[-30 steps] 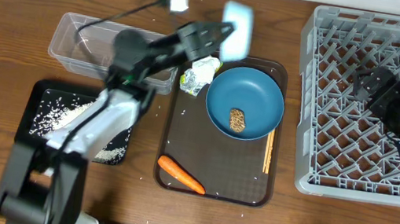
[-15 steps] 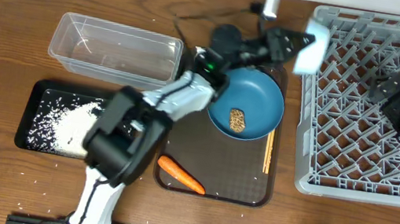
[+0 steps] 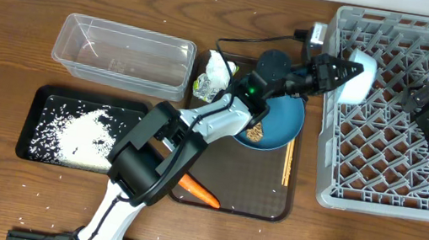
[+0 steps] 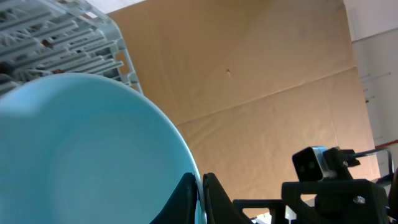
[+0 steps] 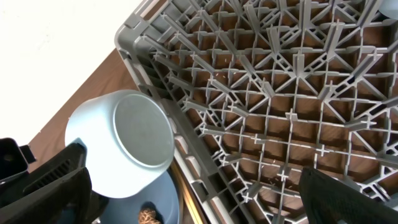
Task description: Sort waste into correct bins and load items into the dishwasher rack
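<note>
My left gripper point(image 3: 343, 71) is shut on the rim of the white bowl point(image 3: 357, 77) and holds it tilted on its side over the left edge of the grey dishwasher rack point(image 3: 395, 164). The left wrist view shows the jaws point(image 4: 201, 199) pinching the bowl's rim point(image 4: 81, 155). My right gripper point(image 3: 425, 93) hangs open and empty above the rack; its view shows the bowl's base point(image 5: 124, 149). The dark-blue plate point(image 3: 279, 117) holds the brown lump point(image 3: 254, 131). The carrot point(image 3: 199, 192), wrapper point(image 3: 215, 73) and chopsticks point(image 3: 288, 161) lie on the brown tray. No cups show.
The brown serving tray point(image 3: 239, 183) sits in the middle. The clear tub point(image 3: 122, 55) stands at back left, and the black tray point(image 3: 30, 122) in front of it holds rice point(image 3: 81, 130). Loose rice grains lie scattered in the black tray.
My left arm has swung right with the bowl, from over the tray's back-left corner to the rack's left edge. My right gripper has drawn back slightly to the right.
</note>
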Available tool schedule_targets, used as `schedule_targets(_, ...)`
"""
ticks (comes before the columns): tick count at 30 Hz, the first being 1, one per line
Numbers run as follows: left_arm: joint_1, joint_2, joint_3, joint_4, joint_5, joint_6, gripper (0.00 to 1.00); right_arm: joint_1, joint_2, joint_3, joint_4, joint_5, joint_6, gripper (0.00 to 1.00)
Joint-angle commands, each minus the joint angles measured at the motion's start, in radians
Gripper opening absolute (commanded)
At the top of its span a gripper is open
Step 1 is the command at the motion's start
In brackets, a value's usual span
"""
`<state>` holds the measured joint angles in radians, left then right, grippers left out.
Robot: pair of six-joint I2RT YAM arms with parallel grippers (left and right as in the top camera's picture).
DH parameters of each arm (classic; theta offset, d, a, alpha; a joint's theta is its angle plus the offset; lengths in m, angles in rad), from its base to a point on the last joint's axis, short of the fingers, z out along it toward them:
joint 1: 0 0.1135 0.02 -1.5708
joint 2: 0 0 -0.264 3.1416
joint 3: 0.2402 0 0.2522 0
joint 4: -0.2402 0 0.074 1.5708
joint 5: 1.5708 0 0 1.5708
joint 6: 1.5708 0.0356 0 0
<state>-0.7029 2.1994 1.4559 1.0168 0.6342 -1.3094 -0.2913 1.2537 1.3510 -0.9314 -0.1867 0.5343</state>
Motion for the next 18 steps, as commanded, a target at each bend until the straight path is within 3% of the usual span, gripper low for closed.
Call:
schedule_targets(1,-0.004,-0.010,0.076,-0.006,-0.015,-0.001,0.07,-0.010,-0.002,0.005,-0.005,0.014,0.011,0.99)
schedule_targets(11,-0.003,0.050,0.339,-0.210,-0.054,0.055,0.06,-0.072,-0.002,0.005,0.042,0.150,0.080,0.99)
schedule_targets(18,-0.006,0.225,0.497,-0.215,-0.084,-0.085,0.06,-0.159,-0.002,0.005,0.053,0.115,0.101,0.99)
